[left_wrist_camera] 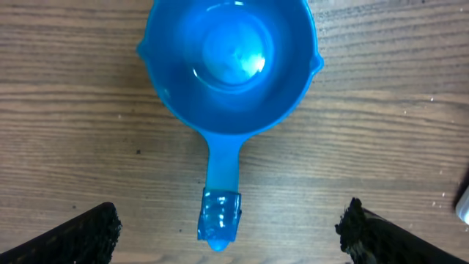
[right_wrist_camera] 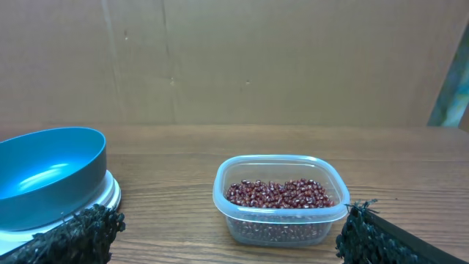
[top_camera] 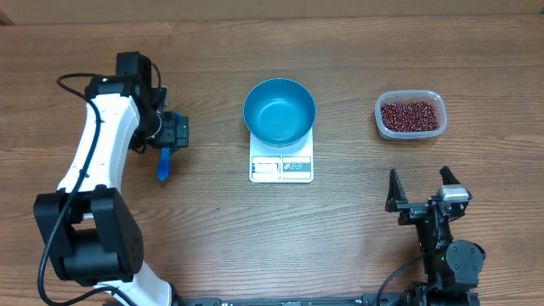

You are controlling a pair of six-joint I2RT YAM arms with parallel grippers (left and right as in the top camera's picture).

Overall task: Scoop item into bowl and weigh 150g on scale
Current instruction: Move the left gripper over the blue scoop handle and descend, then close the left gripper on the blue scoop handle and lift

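Upper right in the overhead view, loose beans (top_camera: 410, 116) lay in the tub (top_camera: 435, 100), likely light and spilly; my wide-open left gripper (left_wrist_camera: 231, 227) hung over the rigid scoop (left_wrist_camera: 231, 59), whose handle (left_wrist_camera: 222, 169) looked best to grab.

overhead: fixed high above, faces straight down, far, covers the whole counter (top_camera: 357, 229) | left wrist: faces straight down, close over the scoop (left_wrist_camera: 227, 66), which overhead also shows | right wrist: low, faces level across the counter toward tub (right_wrist_camera: 242, 224) and bowl (right_wrist_camera: 44, 176), both shared with overhead
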